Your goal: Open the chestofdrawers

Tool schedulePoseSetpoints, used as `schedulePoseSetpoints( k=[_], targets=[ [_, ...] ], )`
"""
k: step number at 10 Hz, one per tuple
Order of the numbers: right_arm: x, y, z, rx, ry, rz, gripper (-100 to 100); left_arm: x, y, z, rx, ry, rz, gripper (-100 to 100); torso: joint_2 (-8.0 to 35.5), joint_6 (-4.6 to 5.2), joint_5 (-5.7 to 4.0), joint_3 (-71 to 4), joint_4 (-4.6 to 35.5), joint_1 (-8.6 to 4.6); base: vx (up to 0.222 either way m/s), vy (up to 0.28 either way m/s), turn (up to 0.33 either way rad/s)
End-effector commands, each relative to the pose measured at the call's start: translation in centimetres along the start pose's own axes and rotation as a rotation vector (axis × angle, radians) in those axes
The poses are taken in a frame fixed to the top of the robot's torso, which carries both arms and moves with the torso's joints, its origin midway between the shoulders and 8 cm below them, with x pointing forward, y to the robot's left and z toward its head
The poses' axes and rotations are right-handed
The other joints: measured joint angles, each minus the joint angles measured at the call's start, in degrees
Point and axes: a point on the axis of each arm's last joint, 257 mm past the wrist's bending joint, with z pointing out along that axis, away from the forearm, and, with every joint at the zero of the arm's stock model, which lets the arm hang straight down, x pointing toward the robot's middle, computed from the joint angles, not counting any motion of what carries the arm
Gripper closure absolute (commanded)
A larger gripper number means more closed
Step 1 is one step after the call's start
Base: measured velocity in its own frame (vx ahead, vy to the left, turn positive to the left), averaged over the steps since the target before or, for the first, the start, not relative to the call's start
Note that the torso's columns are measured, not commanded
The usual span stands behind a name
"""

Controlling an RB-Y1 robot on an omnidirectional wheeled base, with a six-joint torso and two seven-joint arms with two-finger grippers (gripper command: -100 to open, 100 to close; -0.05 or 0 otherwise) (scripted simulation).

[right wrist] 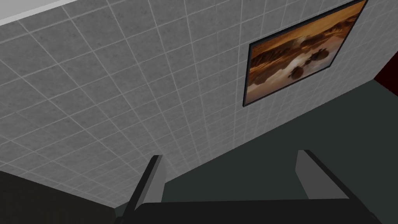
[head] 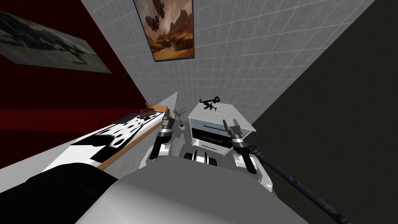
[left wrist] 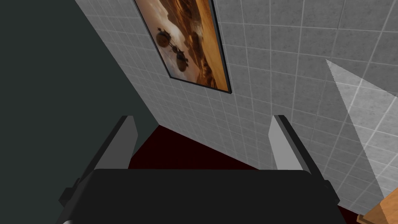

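Left gripper (head: 166, 115) raised, blades spread, right gripper (head: 231, 121) likewise

White chest of drawers (head: 217, 130), boxy and upright. Pale top drawer front with a dark bar handle; black band beneath it; white front at the bottom. Just beyond the fingertips, between left gripper (head: 167, 113) and right gripper (head: 230, 123), right front edge behind the right fingers.

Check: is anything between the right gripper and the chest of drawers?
Nothing visible. The open right gripper is up before the white chest of drawers; the potted plant stands aside on its left.
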Motion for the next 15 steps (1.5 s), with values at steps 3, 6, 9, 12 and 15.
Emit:
schedulePoseSetpoints(
  k=[3, 6, 9, 12, 15],
  targets=[
    [1.1, -0.1, 0.0, -0.012, 0.021, -0.149, -100, 0.0, 0.0, 0.0, 0.0, 0.0, 0.0, 0, -0.04, -0.02, 0.03, -0.04, -0.01, 0.05, 0.013, 0.064, -0.037],
    [2.8, -0.4, -0.2, -0.029, 0.055, -0.287, -100, 0.0, 0.0, 0.0, 0.0, 0.0, 0.0, 0, 0.0, -0.01, 0.02, 0.0, 0.0, 0.02, 0.006, 0.061, -0.064],
    [3.8, -0.6, -0.3, -0.039, 0.073, -0.386, -100, 0.0, 0.0, 0.0, 0.0, 0.0, 0.0, 0, -0.02, -0.02, 0.0, -0.01, 0.0, -0.05, 0.007, 0.059, -0.051],
    [4.7, -0.8, -0.5, -0.05, 0.092, -0.489, -100, 0.0, 0.0, 0.0, 0.0, 0.0, 0.0, 0, -0.05, -0.01, 0.03, -0.03, -0.01, 0.06, 0.014, 0.072, -0.053],
    [5.7, -1.0, -0.7, -0.061, 0.112, -0.577, -100, 0.0, 0.0, 0.0, 0.0, 0.0, 0.0, 0, 0.03, -0.02, 0.02, 0.01, 0.01, 0.0, 0.003, 0.066, -0.042]
  ],
)
